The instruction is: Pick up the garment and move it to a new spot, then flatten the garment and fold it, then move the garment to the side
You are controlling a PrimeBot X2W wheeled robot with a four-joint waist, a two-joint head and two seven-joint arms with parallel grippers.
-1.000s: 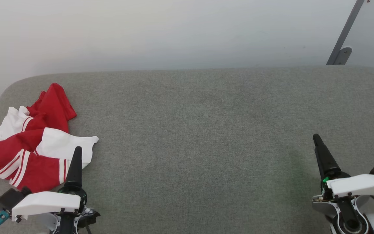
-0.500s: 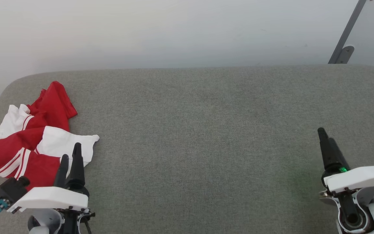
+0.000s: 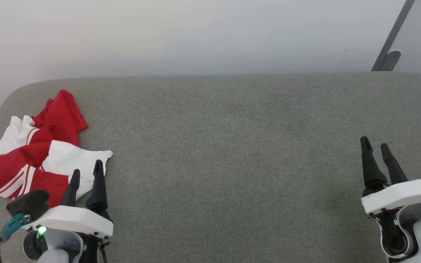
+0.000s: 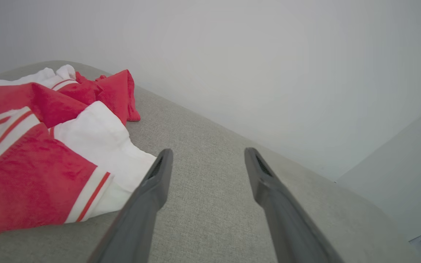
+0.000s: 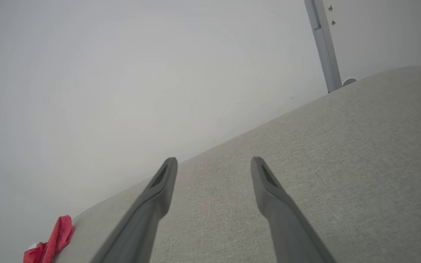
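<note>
Our left claw and right claw stood spread, empty. The garment lay crumpled just left of the left claw's tips, ungrasped; we judged every step not yet done.

The near corner of the crumpled red-and-white fabric garment is covered by the long dark fingers of the left gripper. In the left wrist view the garment is cut off by the left edge. The slanted grey metal bar is cut off at the top.
</note>
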